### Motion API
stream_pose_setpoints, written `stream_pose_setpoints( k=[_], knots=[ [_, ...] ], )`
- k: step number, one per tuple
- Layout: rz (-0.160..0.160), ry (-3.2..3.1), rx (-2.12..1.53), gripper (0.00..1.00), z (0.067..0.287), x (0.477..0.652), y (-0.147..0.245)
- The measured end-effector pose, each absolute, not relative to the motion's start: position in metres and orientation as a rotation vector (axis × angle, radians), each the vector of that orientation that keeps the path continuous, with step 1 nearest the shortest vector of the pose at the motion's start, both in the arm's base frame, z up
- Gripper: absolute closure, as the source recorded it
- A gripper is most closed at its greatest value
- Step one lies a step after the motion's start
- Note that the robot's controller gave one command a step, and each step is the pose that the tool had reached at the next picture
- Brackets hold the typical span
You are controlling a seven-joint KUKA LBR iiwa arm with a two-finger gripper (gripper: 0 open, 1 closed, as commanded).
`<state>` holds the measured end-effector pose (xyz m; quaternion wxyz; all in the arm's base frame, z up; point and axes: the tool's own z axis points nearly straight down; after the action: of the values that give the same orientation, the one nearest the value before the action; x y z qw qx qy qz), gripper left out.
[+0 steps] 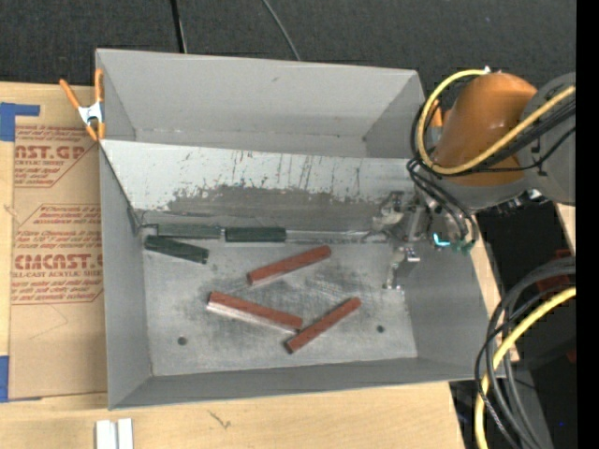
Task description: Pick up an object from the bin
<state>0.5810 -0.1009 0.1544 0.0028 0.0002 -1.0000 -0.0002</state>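
Gripper (397,274) low at the right side of the bin (281,101).
Whether it is open or holds anything cannot be told; a reddish-brown bar (323,325) lies nearest, to its left.

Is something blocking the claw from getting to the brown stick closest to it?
Nothing visible is. The claw hangs at the right of the bin, and just bare grey floor lies between it and the nearest brown stick. The other brown sticks and the dark green sticks lie further off.
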Motion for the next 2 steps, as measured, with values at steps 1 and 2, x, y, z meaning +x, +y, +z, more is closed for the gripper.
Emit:
stream_pose_setpoints(
  k=[1,2],
  knots=[
    [0.001,-3.143,0.002,0.0,0.1591,0.5829,-0.1007],
    [0.001,-3.145,0.003,0.0,0.1587,0.5828,-0.1005]
  ],
)
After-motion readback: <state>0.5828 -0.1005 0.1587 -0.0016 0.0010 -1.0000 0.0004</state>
